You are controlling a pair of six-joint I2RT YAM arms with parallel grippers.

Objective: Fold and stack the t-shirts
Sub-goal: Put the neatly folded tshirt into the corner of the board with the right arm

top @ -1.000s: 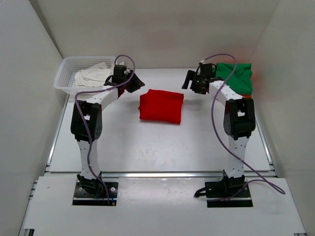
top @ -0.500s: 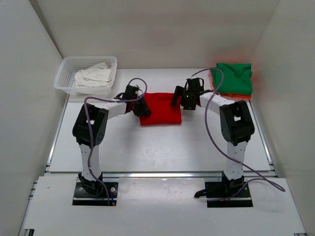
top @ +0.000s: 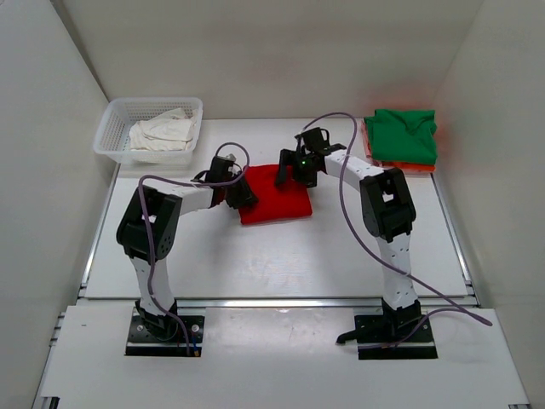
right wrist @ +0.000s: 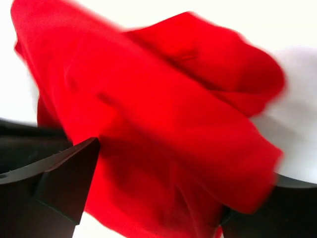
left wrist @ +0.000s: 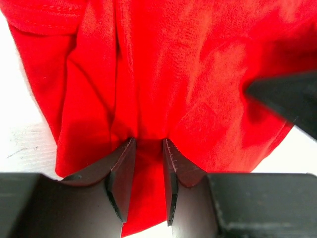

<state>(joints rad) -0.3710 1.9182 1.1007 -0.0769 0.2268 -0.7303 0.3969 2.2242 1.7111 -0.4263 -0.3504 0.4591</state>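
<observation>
My top view sits above and behind the arm bases, looking down and forward over the whole table (top: 255,256). Each wrist view peers forward from very close, with the left pincer (left wrist: 147,148) at bottom centre and the right pincer (right wrist: 158,188) at the lower corners. All three views share the red t-shirt (top: 274,194), which fills most of both wrist frames.

White flat tabletop (top: 255,256), white walls on the left, far and right edges. Directly on it:
- white plastic mesh basket (top: 106,128), far-left corner, long side along the far edge
- bright red folded fabric t-shirt (top: 277,203), about mid-width, in the far half, sitting slightly askew to the edges
- salmon-pink folded fabric t-shirt (top: 409,165), far-right corner, mostly covered by the green folded fabric t-shirt (top: 402,135) lying on top; only its near and left edges show
</observation>
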